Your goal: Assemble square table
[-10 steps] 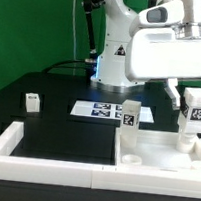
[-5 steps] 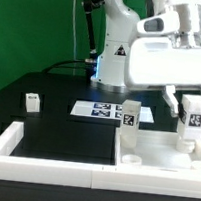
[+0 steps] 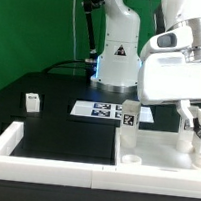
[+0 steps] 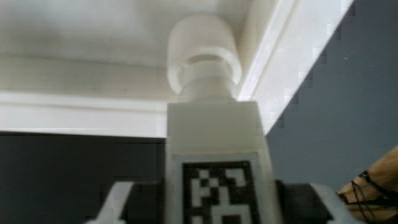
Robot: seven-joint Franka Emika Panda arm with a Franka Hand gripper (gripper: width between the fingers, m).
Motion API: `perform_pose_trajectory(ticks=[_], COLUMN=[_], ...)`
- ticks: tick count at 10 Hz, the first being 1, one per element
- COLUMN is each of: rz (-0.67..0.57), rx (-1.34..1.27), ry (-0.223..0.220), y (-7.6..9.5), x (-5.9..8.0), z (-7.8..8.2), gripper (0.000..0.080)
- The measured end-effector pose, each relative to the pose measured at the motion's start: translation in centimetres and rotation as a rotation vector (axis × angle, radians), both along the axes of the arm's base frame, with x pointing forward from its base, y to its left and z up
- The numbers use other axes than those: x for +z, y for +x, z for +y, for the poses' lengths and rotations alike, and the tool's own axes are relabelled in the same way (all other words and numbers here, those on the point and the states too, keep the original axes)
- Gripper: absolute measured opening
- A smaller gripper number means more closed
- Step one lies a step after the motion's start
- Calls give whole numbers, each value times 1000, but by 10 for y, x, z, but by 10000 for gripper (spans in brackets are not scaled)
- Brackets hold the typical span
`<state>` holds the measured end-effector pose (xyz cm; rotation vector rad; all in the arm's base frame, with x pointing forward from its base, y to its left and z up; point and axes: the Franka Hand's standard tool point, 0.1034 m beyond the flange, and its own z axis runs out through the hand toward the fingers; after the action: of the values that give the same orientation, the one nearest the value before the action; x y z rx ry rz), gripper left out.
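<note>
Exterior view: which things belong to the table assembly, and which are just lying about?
Part of the job: square panel, held leg in the end effector, corner leg, loose leg.
Lying about: marker board, border wall.

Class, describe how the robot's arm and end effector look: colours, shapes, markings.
The arm is smooth white, with rounded segments and a black marking low on its column. The end effector is a boxy white block with white fingers.
</note>
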<state>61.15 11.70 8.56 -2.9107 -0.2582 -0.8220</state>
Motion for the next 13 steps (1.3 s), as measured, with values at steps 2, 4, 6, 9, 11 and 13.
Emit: perform_pose_trajectory(ticks=[2, 4, 6, 9, 11, 13], rz=[-6, 4, -3, -5, -4, -3], rx=[-1, -4, -6, -7, -7, -7], ry=[-1, 0, -1, -2, -2, -2], y=[1, -1, -1, -1, -1, -1], x=[-1, -10, -13, -13, -13, -13], z=[0, -1, -1, -1, -1, -1], gripper=[288, 288, 288, 288, 491, 611])
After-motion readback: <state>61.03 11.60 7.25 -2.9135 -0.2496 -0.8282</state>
